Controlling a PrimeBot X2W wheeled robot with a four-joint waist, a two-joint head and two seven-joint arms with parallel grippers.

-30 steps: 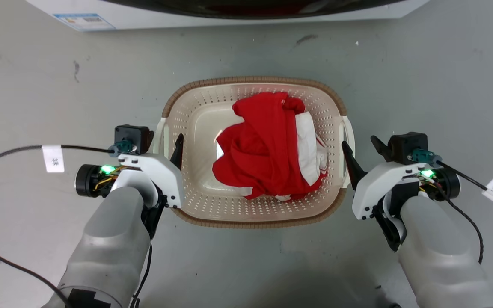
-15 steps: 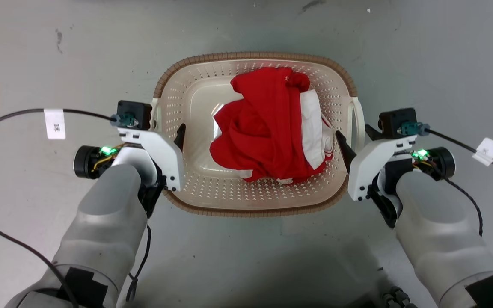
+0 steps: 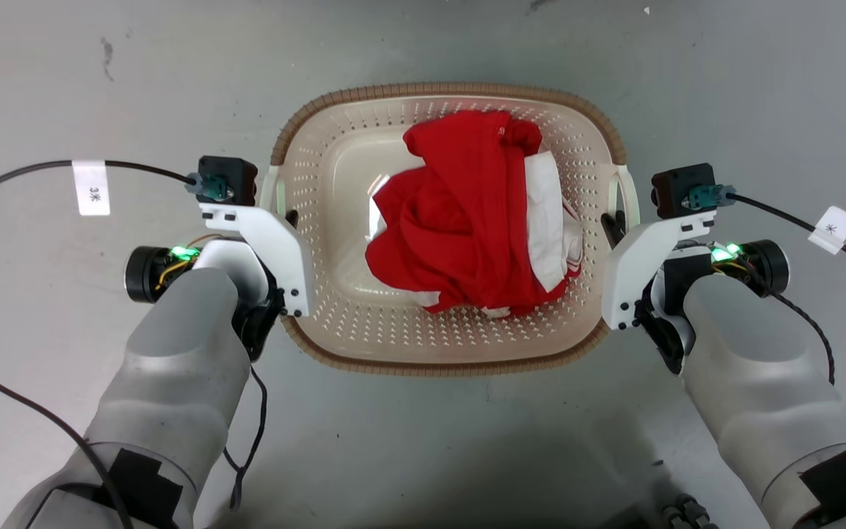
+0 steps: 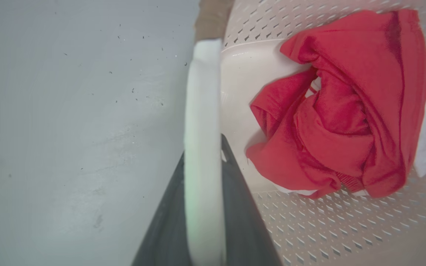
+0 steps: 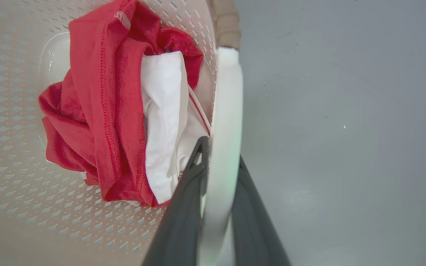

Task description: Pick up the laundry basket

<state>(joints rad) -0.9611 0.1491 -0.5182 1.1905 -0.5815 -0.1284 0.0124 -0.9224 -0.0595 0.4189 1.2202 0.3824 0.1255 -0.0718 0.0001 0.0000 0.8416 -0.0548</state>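
Note:
The laundry basket (image 3: 452,91) is cream with perforated walls and a brown woven-look rim, and it sits between my two arms in the head view. A red garment (image 3: 467,220) and a white cloth (image 3: 549,220) lie bunched inside it. My left gripper (image 3: 287,218) is shut on the basket's white left handle (image 3: 270,192). In the left wrist view that handle (image 4: 202,92) runs between the two dark fingers of the left gripper (image 4: 202,147). My right gripper (image 3: 614,222) is shut on the white right handle (image 3: 627,192). The right wrist view shows this handle (image 5: 227,96) pinched in the right gripper (image 5: 221,149).
Grey scuffed floor (image 3: 423,441) lies all around the basket. Black cables with white tags (image 3: 91,189) (image 3: 831,229) trail outward from both wrists. Dark parts of my base (image 3: 676,510) show at the bottom edge.
Both grippers closed in from beside the basket onto its side handles. The camera shifted and the washer left the top edge. The basket now looks larger in the head view.

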